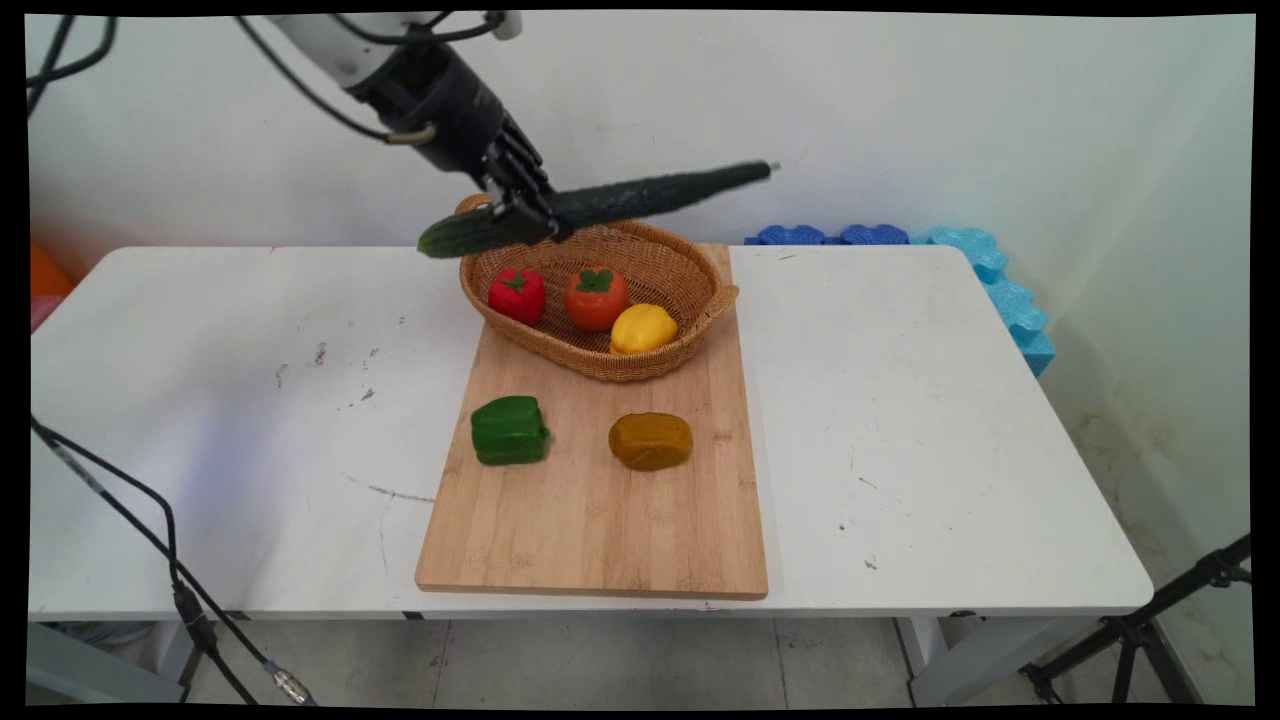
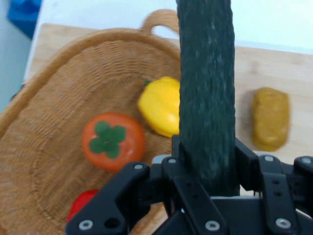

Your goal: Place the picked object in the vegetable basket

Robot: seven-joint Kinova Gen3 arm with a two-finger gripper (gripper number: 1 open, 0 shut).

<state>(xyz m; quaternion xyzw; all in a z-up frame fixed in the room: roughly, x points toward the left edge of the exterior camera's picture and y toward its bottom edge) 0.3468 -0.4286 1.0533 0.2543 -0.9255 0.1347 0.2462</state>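
Above the table: a cucumber [image 1: 600, 205] is held in the air over the basket's far rim, tilted, its right end raised toward the wall and its left end lower.
Gripper: the black gripper [image 1: 525, 212] is seen clamped on the cucumber near its left end; in the hand view the gripper [image 2: 208, 161] is shown with its fingers [image 2: 247, 164] pressed against both sides of the cucumber [image 2: 206, 88], which runs up the middle of that view.
Table: a white table [image 1: 900, 400] is marked with scuffs on its left part; black cables [image 1: 150, 540] are hung past its near left corner.
Cutting board: a wooden cutting board [image 1: 590, 520] is laid at the table's middle, reaching from the far edge almost to the near edge.
Green pepper: a green pepper [image 1: 509, 430] is placed on the board's left half, near of the basket.
Basket: a wicker basket [image 1: 660, 260] is set on the board's far end, below the cucumber.
Basket contents: a red strawberry [image 1: 517, 294], an orange persimmon [image 1: 596, 297] and a yellow lemon [image 1: 643, 328] are seen inside, side by side.
Potato: a brown potato [image 1: 650, 441] is placed on the board's right half, apart from the green pepper.
Foam mats: blue foam mats [image 1: 960, 270] are stacked behind the table's far right corner.
Tripod: a black tripod [image 1: 1140, 630] is seen on the floor at lower right.
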